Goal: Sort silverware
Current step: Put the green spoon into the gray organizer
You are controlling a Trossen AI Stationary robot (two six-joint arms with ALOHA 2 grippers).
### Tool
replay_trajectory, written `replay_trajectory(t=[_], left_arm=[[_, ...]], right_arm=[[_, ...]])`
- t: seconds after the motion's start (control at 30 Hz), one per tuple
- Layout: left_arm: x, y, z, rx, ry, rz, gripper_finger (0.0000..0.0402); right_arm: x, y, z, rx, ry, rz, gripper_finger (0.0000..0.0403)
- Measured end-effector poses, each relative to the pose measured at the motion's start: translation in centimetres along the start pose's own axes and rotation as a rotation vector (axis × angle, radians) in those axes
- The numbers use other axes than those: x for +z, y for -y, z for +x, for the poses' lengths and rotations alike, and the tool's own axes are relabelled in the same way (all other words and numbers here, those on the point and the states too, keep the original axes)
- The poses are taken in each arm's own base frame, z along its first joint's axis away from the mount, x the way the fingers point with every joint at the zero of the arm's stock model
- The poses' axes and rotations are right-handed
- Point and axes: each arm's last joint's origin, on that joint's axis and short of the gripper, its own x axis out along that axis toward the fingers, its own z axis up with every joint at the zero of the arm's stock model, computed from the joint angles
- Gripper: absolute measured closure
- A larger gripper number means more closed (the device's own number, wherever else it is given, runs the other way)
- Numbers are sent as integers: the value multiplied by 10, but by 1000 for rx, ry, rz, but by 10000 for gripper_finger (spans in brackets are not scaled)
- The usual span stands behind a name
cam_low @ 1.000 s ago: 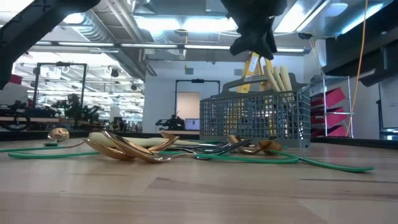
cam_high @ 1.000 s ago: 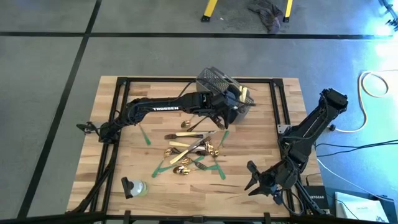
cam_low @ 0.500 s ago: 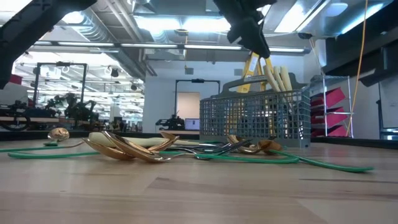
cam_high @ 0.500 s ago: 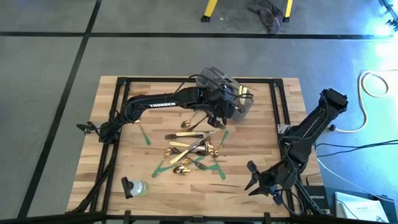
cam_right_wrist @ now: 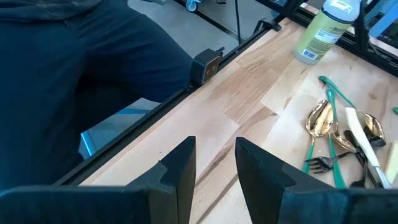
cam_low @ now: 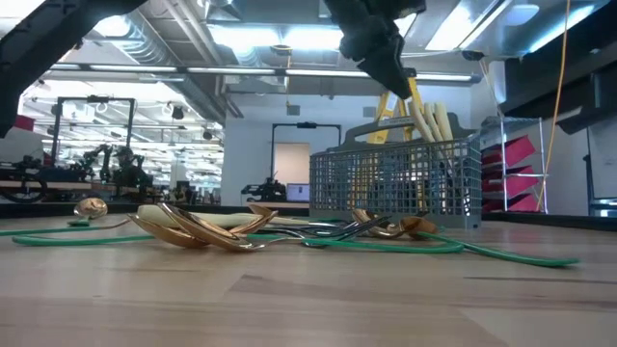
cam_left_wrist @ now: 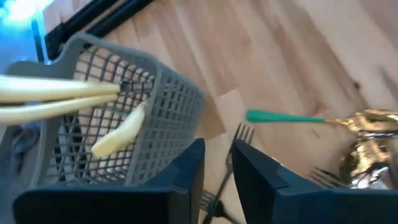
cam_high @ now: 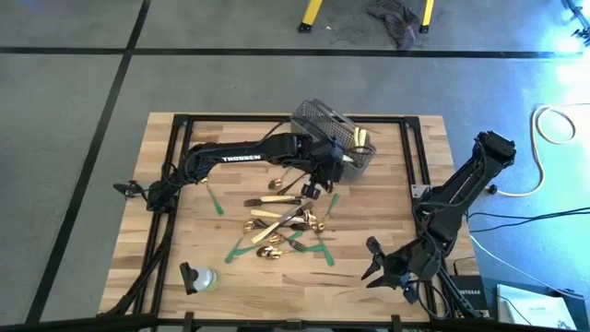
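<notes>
Leftmost, reaching over the counter (cam_high: 184,212): left gripper (cam_high: 322,177) raised beside the grey mesh basket (cam_high: 324,124), jaws parted by a narrow gap, gripping nothing. Cream-handled knives (cam_low: 432,120) upright in that basket. Mid-counter, silverware pile (cam_high: 286,221) of gold spoons and dark forks, some with green handles. Far right, right gripper (cam_high: 380,265) parked at the counter's near corner, jaws slightly apart, empty.
</notes>
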Motion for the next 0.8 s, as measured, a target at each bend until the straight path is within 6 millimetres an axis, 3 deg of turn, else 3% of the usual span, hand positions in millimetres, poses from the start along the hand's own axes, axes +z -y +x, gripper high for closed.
replay_trajectory(t=[0.57, 0.8], left_arm=[[22, 29, -36, -12, 46, -33, 371], [23, 45, -33, 17, 11, -72, 388]], right_arm=[[-10, -5, 31, -168, -32, -18, 306], [-3, -4, 31, -187, 42, 33, 306]])
